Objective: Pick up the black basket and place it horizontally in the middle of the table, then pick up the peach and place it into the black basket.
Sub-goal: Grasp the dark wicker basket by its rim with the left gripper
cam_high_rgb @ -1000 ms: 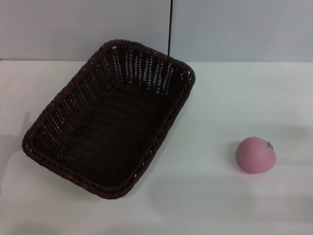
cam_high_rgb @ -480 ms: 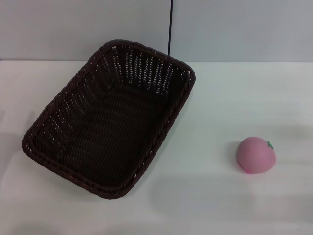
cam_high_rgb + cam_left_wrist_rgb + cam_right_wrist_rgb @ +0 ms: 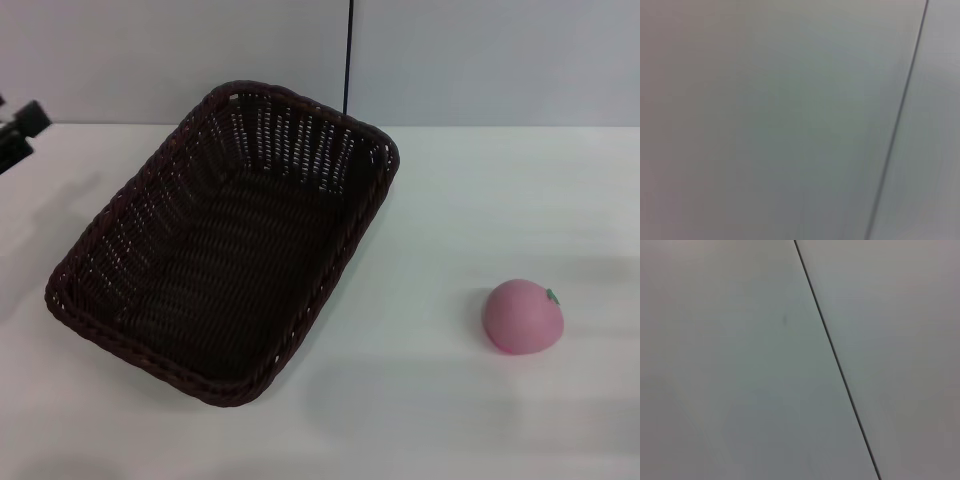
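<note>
White table [image 3: 450, 200] under a grey wall [image 3: 150, 50], and my left gripper [image 3: 18, 132] is only a dark sliver at the far left edge.

The black basket [image 3: 225, 245] sits slanted on my left half of the table, open side up, nothing in it. The peach [image 3: 523, 316] rests well apart on my right side, leaf mark up. My left gripper is mostly cut off, so I cannot tell how its jaws stand. My right gripper is out of sight. Both wrist cameras catch only grey wall and one thin dark seam [image 3: 835, 360].

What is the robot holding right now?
Nothing. The black basket and the peach sit untouched on the table; the left tool is off beside it.
</note>
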{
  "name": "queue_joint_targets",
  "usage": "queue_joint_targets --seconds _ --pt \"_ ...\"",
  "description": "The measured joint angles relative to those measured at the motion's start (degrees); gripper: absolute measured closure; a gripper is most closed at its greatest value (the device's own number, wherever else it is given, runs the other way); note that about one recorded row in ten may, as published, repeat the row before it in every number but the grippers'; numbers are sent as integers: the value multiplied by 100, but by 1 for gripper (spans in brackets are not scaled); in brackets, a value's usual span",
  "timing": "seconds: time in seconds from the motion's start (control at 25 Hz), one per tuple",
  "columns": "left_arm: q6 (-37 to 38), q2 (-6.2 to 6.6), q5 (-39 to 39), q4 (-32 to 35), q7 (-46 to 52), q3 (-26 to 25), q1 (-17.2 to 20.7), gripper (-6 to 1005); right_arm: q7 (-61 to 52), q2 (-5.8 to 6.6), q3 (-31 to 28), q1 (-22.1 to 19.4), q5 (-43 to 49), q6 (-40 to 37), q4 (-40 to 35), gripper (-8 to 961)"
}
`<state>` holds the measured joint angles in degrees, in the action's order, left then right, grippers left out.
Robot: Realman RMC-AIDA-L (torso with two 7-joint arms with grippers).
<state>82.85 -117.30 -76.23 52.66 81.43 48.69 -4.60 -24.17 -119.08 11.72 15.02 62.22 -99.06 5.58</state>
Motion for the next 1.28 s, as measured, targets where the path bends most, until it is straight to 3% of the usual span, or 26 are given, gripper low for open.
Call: queue_joint_targets --seconds 0.12,0.2,0.28,0.36,0.44,0.48,0.56,0.72,0.76,0.8,0.96,1.28 --pt "-80 -5 -348 324 395 -1 -40 217 0 -1 -7 0 -11 11 1 156" --pt "-176 -47 -2020 1686 2043 16 -368 217 0 -1 -11 1 -15 16 3 156" --pt "-90 -53 -2689 2143 2702 43 -568 217 0 -1 -12 0 -16 19 3 156" --pt "-90 -53 -2689 2143 2702 43 -568 217 0 -1 -12 1 -18 24 5 156" --pt "70 -63 -3923 2842 3682 154 -936 217 0 -1 -17 0 -20 30 4 156" --pt "70 -63 -3923 2842 3682 154 -936 217 0 -1 -17 0 -20 30 4 156" --pt "250 -67 -4830 3187 4326 337 -1192 217 0 -1 -29 4 -22 86 -1 156" --pt "411 -78 -5357 3372 4711 561 -1342 216 0 -1 -37 11 -24 140 -4 156" --pt "465 -87 -6005 3579 5148 1074 -1436 216 0 -1 -38 22 -25 167 -6 156" --pt "465 -87 -6005 3579 5148 1074 -1436 216 0 -1 -38 22 -25 167 -6 156" --pt "315 -124 -6674 3762 5671 1898 -1496 216 0 -1 -38 68 -26 235 -21 156" --pt "71 -131 -6718 3631 5838 2187 -1576 217 0 -1 -38 90 -26 299 -40 156"
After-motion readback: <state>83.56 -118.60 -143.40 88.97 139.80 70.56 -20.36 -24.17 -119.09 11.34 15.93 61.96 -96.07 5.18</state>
